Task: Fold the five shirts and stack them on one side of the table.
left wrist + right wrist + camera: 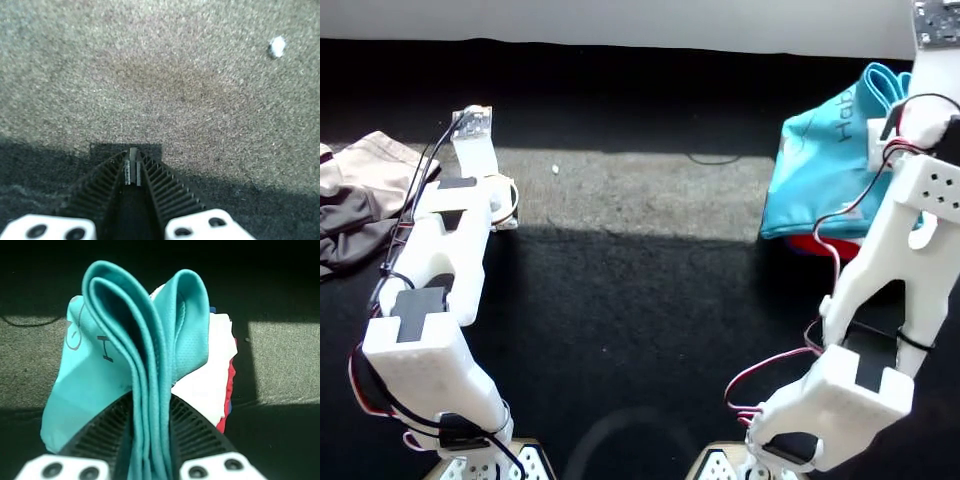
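Teal shirt (820, 165), folded, is pinched at its fold by the right gripper (150, 407) above the stack at two o'clock. Judged step: laying it down, with release and smoothing next. The left gripper (131, 167) is empty, fingers (170, 190) pressed together. Count: white layer (205, 375) and red layer (231, 375) beneath; beige garment (370, 160) and dark garment (355, 225) lie crumpled on the counter (640, 200) at nine o'clock.

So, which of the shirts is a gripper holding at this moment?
The teal shirt: the right gripper is shut on its folded edge. The white shirt and red shirt lie under it; the beige shirt and dark shirt lie apart, untouched.
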Available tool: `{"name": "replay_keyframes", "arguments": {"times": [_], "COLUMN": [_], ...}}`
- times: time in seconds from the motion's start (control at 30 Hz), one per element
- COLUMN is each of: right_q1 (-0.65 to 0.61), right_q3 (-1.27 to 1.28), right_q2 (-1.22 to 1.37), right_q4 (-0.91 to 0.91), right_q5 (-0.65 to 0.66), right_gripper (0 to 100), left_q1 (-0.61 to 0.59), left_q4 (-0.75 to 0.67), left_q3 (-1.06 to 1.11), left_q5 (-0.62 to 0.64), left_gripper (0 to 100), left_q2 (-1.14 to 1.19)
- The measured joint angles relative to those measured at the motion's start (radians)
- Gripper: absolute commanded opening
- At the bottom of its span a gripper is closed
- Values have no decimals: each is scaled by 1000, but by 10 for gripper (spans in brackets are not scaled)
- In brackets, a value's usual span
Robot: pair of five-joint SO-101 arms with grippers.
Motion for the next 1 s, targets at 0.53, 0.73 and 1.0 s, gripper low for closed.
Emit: {"name": "replay_keyframes", "arguments": {"times": [0.53,0.73,1.0], "right_q1": [195,190,163], "right_q3": [2,2,-11], "right_q2": [382,381,381], "right_q4": [-298,-315,-321], "right_q5": [170,170,166], "right_gripper": [6,128,245], "left_q1": [0,0,0], "left_q4": [0,0,0], "left_q3": [0,0,0], "left_q5": [0,0,0], "left_gripper": [10,10,10], "left_q2": [0,0,0]}}
